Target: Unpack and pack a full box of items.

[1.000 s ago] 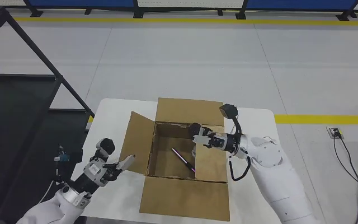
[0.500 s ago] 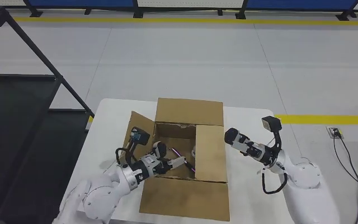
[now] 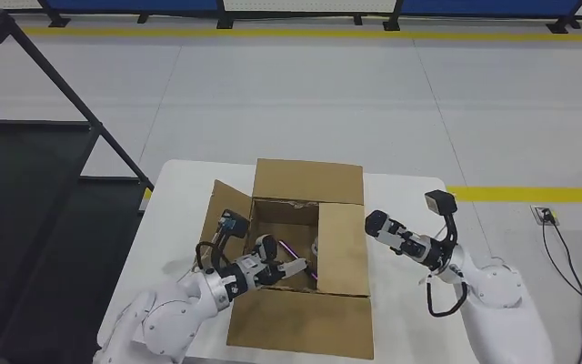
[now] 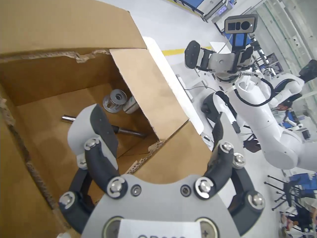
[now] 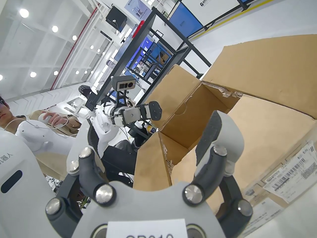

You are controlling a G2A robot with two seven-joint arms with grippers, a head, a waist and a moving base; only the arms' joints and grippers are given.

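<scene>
Now | white table (image 3: 186, 196) under open box (image 3: 309, 180) | grey floor (image 3: 291, 91), yellow line (image 3: 514, 193)

A pale grey floor (image 3: 291, 100) spreads around the white desk (image 3: 177, 205). At the far side a yellow line (image 3: 273, 33) crosses it in front of blue panels (image 3: 136, 5) on black feet, and a second yellow stripe (image 3: 514, 193) runs off to the right. On the left stands a black metal frame (image 3: 95, 125) with a dark panel (image 3: 36, 209). Round lights (image 5: 24, 13) shine from a white ceiling.
</scene>
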